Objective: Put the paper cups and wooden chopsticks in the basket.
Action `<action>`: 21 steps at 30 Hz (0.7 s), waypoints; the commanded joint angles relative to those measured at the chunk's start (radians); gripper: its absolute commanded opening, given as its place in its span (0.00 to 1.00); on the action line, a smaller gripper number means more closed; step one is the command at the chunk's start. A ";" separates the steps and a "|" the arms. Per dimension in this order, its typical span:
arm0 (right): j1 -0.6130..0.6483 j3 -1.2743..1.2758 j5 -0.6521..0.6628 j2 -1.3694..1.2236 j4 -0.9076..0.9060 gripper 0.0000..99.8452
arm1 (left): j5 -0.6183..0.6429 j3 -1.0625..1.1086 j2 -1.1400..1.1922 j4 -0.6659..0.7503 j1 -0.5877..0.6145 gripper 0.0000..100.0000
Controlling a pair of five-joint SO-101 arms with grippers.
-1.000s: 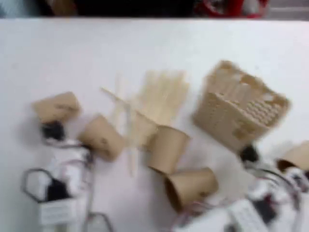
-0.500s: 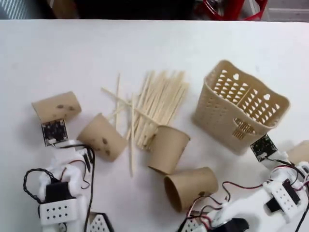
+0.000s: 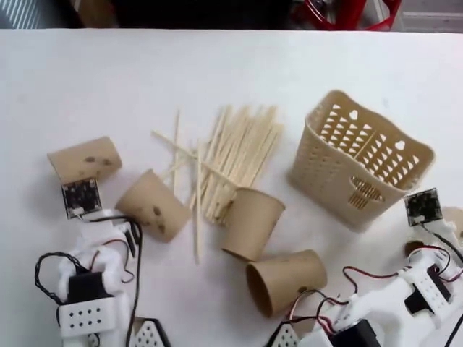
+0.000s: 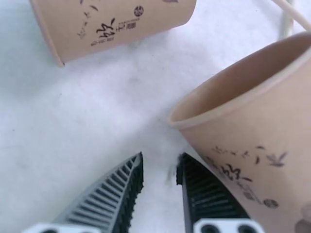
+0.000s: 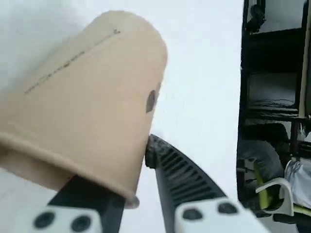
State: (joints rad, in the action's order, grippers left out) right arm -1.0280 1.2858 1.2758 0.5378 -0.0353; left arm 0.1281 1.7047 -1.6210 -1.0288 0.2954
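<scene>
High view, basket: your basket (image 3: 359,157) stands upright on the right side of the table (image 3: 217,65).
High view, chopsticks: the wooden chopsticks (image 3: 231,155) lie heaped just left of the basket.
High view, cups: four paper cups (image 3: 251,222) lie on their sides around the heap's near end.
Left wrist view, tool: your left gripper (image 4: 159,170) is slightly spread over the table and pinches nothing. The near cup (image 4: 252,131) lies just beside one finger.
Right wrist view, tool: your right gripper (image 5: 133,170) pinches the rim wall of a fifth cup (image 5: 87,97).
</scene>
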 commanded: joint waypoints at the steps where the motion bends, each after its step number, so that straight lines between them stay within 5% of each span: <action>1: -0.031 -0.077 -0.169 0.001 0.025 0.02 | 0.005 -0.005 -0.008 -0.002 0.008 0.13; 10: -0.110 -0.436 -0.345 0.001 -0.504 0.02 | 0.005 -0.005 -0.008 -0.002 0.008 0.13; 21: 0.065 -1.073 -0.684 -0.001 -1.179 0.02 | 0.005 -0.005 -0.008 -0.002 0.008 0.13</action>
State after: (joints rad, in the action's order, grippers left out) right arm -1.0265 0.5017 0.7112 0.5332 -1.0480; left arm 0.1281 1.7047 -1.6210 -1.0288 0.2954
